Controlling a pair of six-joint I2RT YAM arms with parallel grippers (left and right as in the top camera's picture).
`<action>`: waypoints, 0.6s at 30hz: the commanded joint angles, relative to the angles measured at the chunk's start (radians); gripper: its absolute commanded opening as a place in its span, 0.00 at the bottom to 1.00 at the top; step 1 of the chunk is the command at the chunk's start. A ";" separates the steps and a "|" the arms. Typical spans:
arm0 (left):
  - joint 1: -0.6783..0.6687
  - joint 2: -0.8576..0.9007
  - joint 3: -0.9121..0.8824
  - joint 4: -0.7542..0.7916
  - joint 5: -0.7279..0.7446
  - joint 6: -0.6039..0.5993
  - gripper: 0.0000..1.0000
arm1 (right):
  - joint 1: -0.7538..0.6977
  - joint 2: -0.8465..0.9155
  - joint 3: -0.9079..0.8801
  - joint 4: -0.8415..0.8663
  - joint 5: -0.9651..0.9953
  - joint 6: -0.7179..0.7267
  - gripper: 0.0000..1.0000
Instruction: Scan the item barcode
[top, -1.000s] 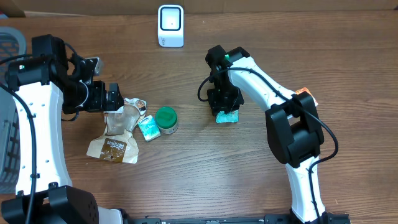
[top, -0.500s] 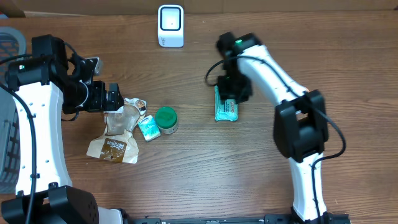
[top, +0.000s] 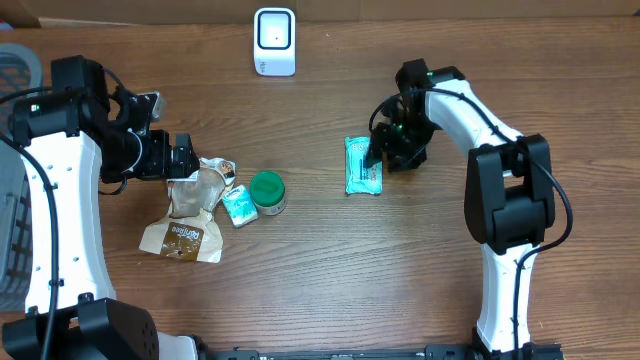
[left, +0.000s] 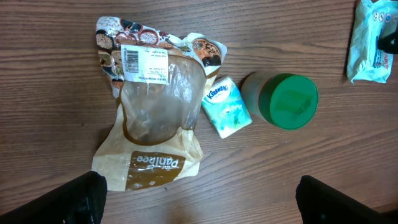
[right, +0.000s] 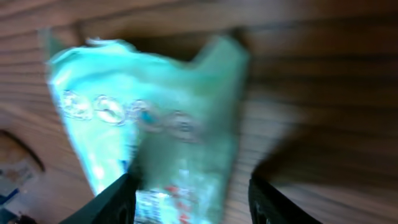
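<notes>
The item, a teal wipes packet (top: 362, 166), lies flat on the table right of centre; it also shows in the left wrist view (left: 370, 38). My right gripper (top: 386, 153) is low at the packet's right edge. In the blurred right wrist view the packet (right: 155, 124) reaches between my right gripper (right: 193, 202), whose jaws stand apart: the left finger is at the packet's edge and the right finger is clear of it. The white barcode scanner (top: 274, 41) stands at the back centre. My left gripper (top: 185, 157) (left: 199, 205) hangs wide open, holding nothing, just in front of the brown bag's near end.
A brown bread bag (top: 190, 215) (left: 152, 118), a small Kleenex pack (top: 238, 205) (left: 227, 106) and a green-lidded jar (top: 267, 191) (left: 283, 99) lie left of centre. A grey basket (top: 15, 70) sits at the far left edge.
My right gripper swung right and its jaws widened. The teal packet, first upright under it, now lies flat on the table. The left arm has not moved.
</notes>
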 joint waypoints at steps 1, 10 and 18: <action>0.002 0.008 0.001 0.001 0.011 0.026 1.00 | 0.045 -0.009 -0.086 0.060 0.018 0.001 0.56; 0.002 0.008 0.001 0.001 0.011 0.026 1.00 | 0.077 -0.009 -0.293 0.270 0.171 0.169 0.24; 0.002 0.008 0.001 0.001 0.011 0.026 1.00 | 0.054 -0.018 -0.239 0.235 0.137 0.145 0.04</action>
